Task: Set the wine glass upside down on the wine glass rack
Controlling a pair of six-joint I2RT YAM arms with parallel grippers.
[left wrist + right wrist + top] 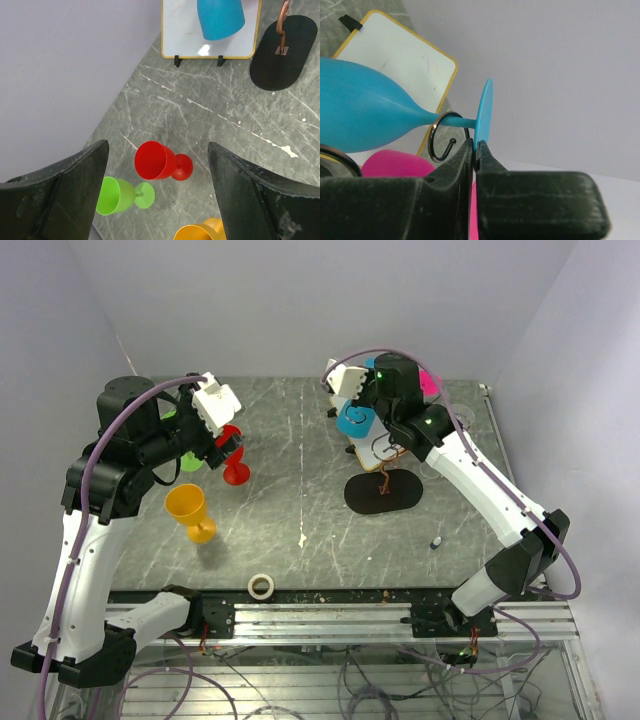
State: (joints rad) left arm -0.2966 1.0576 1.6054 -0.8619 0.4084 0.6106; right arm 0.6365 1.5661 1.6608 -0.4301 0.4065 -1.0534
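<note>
Left arm is folded up at the table's left rear, with its wrist pointing nearly level and the left gripper hovering over a cluster of plastic glasses. Its jaws are spread wide and hold nothing. Directly between them, down on the table, sits a red glass. A green glass is just beside it and an orange glass is near the bottom edge of the left wrist view. Red and green are standing. Right arm is stretched long toward the rear, elbow low, wrist up over the wine glass rack. The right gripper has its jaws pinched closed on the thin edge of the blue wine glass's foot. The glass is off the table and up at the rack. Its stem passes through a wire ring of the rack, with the foot on the jaw side and the bowl on the far side. The rack's black oval base sits on the table to the right of centre. A white board with a wooden rim stands just behind it. A pink object shows below the blue bowl, identity unclear. A tape roll lies at the near edge.
</note>
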